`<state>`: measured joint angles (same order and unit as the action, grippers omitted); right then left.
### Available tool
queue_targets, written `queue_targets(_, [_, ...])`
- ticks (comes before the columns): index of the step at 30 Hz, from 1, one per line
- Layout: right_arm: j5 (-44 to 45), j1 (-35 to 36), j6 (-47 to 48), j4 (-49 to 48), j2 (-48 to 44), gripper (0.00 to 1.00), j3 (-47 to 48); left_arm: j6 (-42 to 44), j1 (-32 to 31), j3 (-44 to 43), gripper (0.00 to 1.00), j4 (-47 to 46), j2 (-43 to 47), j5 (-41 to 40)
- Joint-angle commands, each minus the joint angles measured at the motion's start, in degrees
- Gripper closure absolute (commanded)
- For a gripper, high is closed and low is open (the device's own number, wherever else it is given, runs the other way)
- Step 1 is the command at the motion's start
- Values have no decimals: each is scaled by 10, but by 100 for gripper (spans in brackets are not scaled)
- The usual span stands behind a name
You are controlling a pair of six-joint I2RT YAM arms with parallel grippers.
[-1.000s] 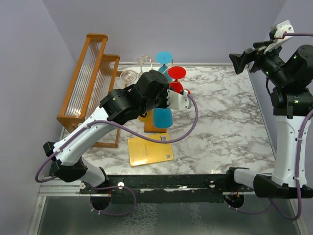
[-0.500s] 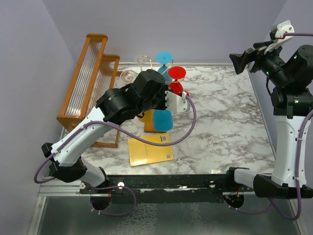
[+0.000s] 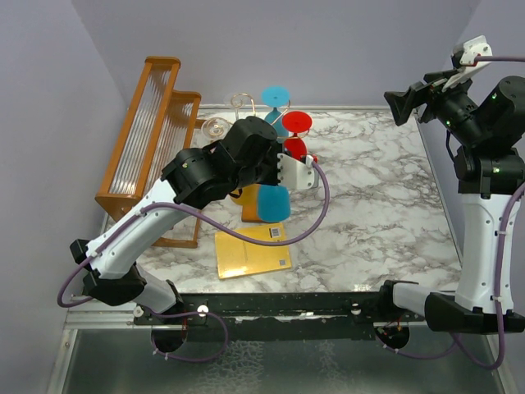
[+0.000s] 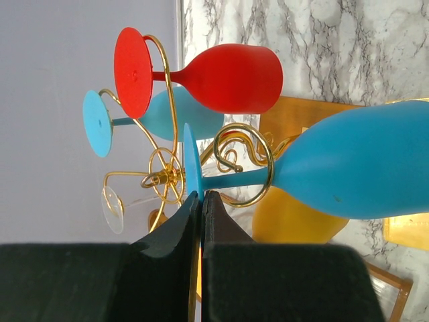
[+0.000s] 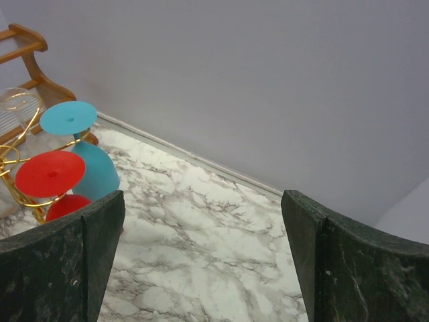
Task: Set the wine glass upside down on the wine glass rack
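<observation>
From the top external view, the wine glass [image 3: 272,203], blue, was seen bowl-down at the near side of the wine glass rack [image 3: 251,215], over its brown base, with the left end effector [image 3: 297,172] just beside it. The right end effector [image 3: 399,105] was held high at the right of the tabletop [image 3: 369,205], well apart. The foot and the wire were hidden by the left wrist

In the left wrist view, the left end effector [image 4: 201,198] was seen pressed together on the thin foot of the wine glass [image 4: 362,161], whose stem was threaded through a gold spiral of the wine glass rack [image 4: 163,178]. A red glass [image 4: 228,77] and a second blue glass [image 4: 181,114] were hung on other arms. It was judged that the foot should be lowered until borne by the loop, the pinch released only then, and the withdrawal made straight back, clear of the neighbours. Whether the foot already rested on the wire could not be told; the bowl's rim was cut off

In the right wrist view, the right end effector [image 5: 202,201] was seen spread wide and empty; the held glass was not to be seen
</observation>
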<state>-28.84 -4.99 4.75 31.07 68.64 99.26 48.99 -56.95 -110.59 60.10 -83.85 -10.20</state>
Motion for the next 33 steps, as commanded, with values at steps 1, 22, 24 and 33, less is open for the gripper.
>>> queue_targets(1, [-14, -4, -5, -21, -12, 0, -6, -6, -1, -14, 100, -19, 0, 38])
queue_targets(22, [-19, -5, -2, -22, -12, 0, -12, -7, -5, 19, 94, -56, -15, 26])
queue_targets(24, [-19, -5, -3, -22, -12, 0, -12, -6, -5, 23, 93, -57, -15, 22])
queue_targets(33, [-20, -5, -1, -22, -12, 0, -12, -22, -7, 27, 84, -61, -15, 25])
